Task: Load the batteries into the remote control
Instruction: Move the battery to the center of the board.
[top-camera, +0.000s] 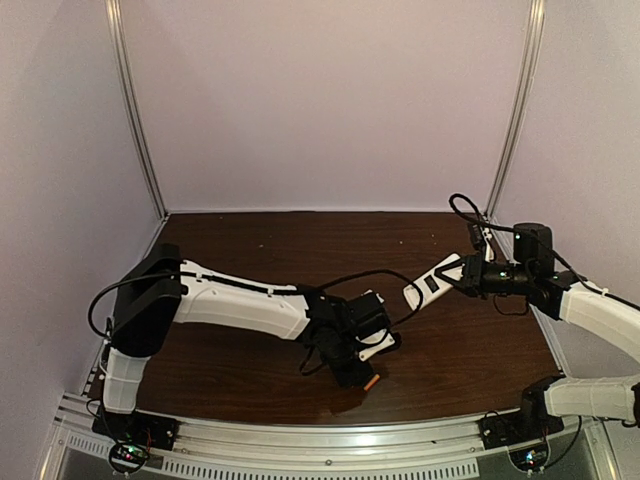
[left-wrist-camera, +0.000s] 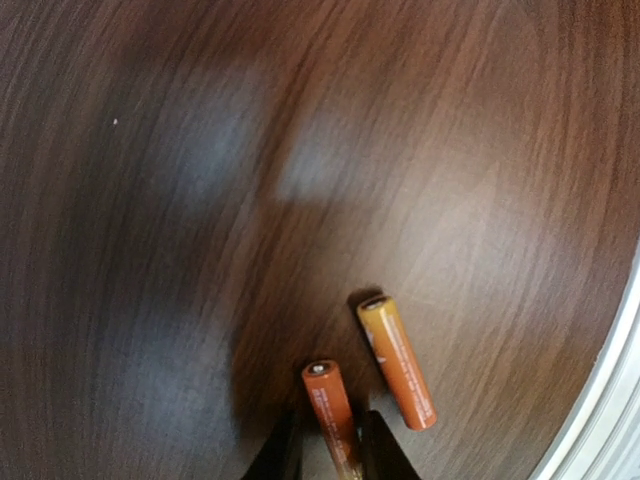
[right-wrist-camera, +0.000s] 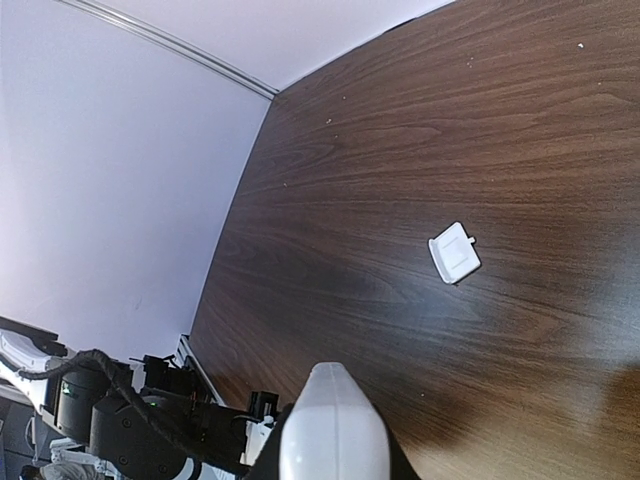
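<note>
- Step in hand, as I judge it: picking up the first battery for the slot.
- Left tool (left-wrist-camera: 330, 438) is low over the table (left-wrist-camera: 200, 220), close to the near edge and about mid-width. Its fingers straddle the back end of one battery (left-wrist-camera: 328, 395). They don't pinch it yet, only flank it.
- Other battery (left-wrist-camera: 397, 362) lies flat just right of it, angled slightly away and not touching.
- Right tool (top-camera: 462, 277) is clenched on one end of the remote (top-camera: 432, 284). It holds the remote up off the table on the right side, dark slot showing upward.
- Small white cover (right-wrist-camera: 455, 253) lies loose on the table by itself.
- To do it well: the grip sits near the battery's end, so it may pivot when lifted. A hold nearer the middle looks safer.
- Squeeze square across the round body. It's thin and smooth, so an off-centre pinch could make it roll or shoot out.
- Keep the right-hand finger off the neighbouring battery, since the gap is tight.
- Lift straight up before carrying it right.
- Polarity marks are too small to read here. Check the end before seating it.
</note>
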